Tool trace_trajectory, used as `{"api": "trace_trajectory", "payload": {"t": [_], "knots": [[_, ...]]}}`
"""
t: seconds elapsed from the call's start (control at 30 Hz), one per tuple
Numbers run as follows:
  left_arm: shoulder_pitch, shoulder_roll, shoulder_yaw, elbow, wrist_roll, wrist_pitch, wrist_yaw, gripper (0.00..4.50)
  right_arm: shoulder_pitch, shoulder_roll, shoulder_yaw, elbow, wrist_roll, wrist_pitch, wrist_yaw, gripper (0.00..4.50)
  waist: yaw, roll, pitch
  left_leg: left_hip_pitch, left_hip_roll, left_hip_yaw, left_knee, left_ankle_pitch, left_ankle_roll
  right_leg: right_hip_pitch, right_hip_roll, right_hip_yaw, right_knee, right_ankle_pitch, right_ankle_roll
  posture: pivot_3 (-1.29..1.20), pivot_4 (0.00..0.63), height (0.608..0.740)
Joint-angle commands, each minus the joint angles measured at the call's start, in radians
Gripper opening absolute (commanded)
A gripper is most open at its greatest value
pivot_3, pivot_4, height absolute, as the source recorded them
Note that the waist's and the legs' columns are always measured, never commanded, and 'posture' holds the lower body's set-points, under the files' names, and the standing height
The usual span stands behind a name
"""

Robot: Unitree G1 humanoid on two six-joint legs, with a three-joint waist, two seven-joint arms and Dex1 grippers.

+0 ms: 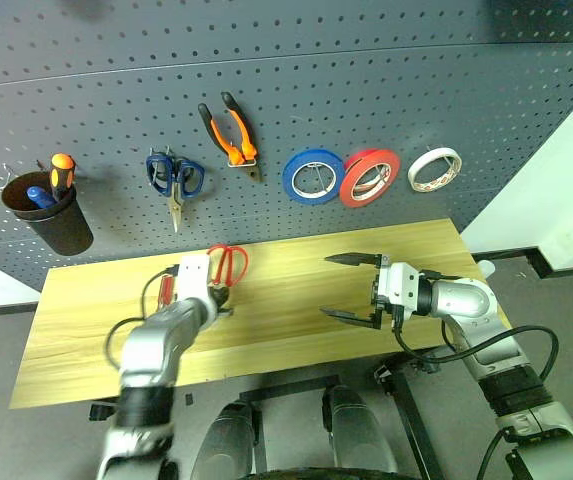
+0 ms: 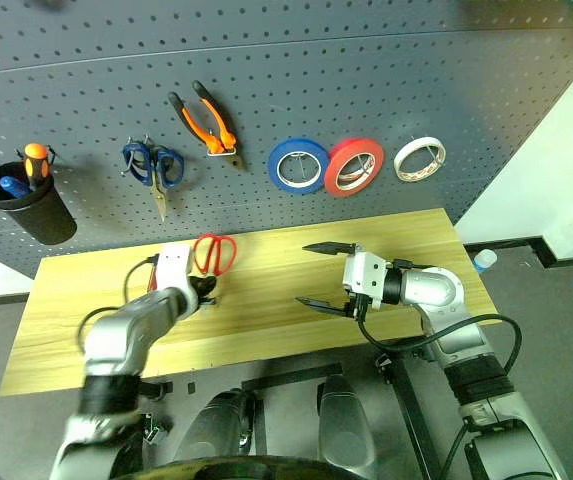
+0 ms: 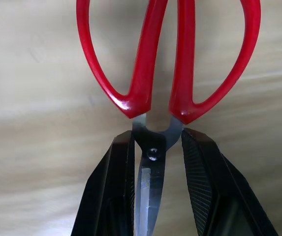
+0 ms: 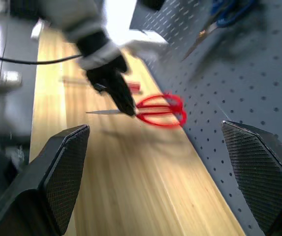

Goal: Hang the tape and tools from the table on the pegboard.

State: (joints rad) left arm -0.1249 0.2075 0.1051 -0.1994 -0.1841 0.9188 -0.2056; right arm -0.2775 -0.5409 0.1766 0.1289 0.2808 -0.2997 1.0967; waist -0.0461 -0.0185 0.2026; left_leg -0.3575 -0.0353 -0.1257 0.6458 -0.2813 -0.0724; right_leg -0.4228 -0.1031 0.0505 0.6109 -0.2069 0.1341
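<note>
Left eye view: black cup [image 1: 61, 222] holds orange-handled screwdriver [image 1: 62, 172]; left end effector [image 1: 218, 296] clamps red-handled scissors [image 1: 228, 263], right end effector [image 1: 351, 288] wide open.

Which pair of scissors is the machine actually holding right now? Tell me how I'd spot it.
Start at the light wooden table below the dark pegboard. Near the table's back edge, the left end effector is shut on the red-handled scissors, gripping the blades just below the pivot. The other scissors have blue handles and hang on the pegboard.

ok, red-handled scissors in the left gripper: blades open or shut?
Shut. The red-handled scissors have blades together and handle loops side by side, gripped near the pivot by the left gripper.
</note>
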Motion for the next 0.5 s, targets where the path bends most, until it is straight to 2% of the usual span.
{"api": "trace_trajectory", "payload": {"t": [0.03, 0.13, 0.23, 0.33, 0.43, 0.5], "knots": [[0.186, 0.114, 0.041, -0.147, -0.016, -0.253, -0.158, 1.04, 0.001, 0.023, -0.035, -0.104, 0.121, 0.109, 0.006, 4.5, 0.001, 0.001, -0.001, 0.0, 0.0, 0.0, 0.0, 0.0, 0.0, 0.0, 0.0, 0.0, 0.0, 0.0, 0.0, -0.03, 0.112, 0.74], [0.321, 0.148, 0.154, -0.185, -0.095, -0.481, -0.282, 1.04, -0.009, 0.027, -0.044, -0.167, 0.203, 0.209, 0.024, 4.5, 0.007, -0.001, -0.003, 0.0, 0.0, 0.001, 0.0, 0.0, 0.0, 0.0, 0.0, 0.001, -0.001, -0.002, -0.005, -0.02, 0.109, 0.74], [0.359, 0.11, 0.34, -0.198, -0.304, -0.582, -0.37, 1.04, -0.031, 0.03, -0.058, -0.222, 0.272, 0.3, 0.033, 4.5, 0.017, -0.003, -0.005, 0.0, 0.0, 0.001, 0.002, 0.0, 0.0, 0.002, 0.0, 0.0, -0.002, -0.003, -0.004, -0.01, 0.106, 0.74], [0.303, 0.102, 0.459, -0.205, -0.464, -0.657, -0.405, 1.04, -0.055, 0.033, -0.065, -0.267, 0.321, 0.368, 0.04, 4.5, 0.027, -0.004, -0.008, 0.0, 0.0, 0.001, 0.002, 0.0, 0.0, 0.002, 0.0, 0.0, -0.002, -0.003, -0.004, 0.0, 0.102, 0.74], [0.214, 0.131, 0.493, -0.194, -0.494, -0.709, -0.39, 1.04, -0.078, 0.046, -0.072, -0.284, 0.34, 0.398, 0.038, 4.5, 0.034, -0.005, -0.011, 0.001, 0.0, 0.001, 0.002, 0.0, 0.0, 0.003, 0.0, 0.0, -0.002, -0.002, -0.004, 0.0, 0.095, 0.74], [0.136, 0.162, 0.489, -0.153, -0.457, -0.745, -0.367, 1.04, -0.098, 0.064, -0.076, -0.287, 0.347, 0.408, 0.029, 4.5, 0.035, -0.007, -0.012, 0.001, 0.0, 0.001, 0.002, 0.0, 0.0, 0.003, 0.0, 0.0, -0.002, -0.001, -0.006, 0.0, 0.092, 0.74]]}}
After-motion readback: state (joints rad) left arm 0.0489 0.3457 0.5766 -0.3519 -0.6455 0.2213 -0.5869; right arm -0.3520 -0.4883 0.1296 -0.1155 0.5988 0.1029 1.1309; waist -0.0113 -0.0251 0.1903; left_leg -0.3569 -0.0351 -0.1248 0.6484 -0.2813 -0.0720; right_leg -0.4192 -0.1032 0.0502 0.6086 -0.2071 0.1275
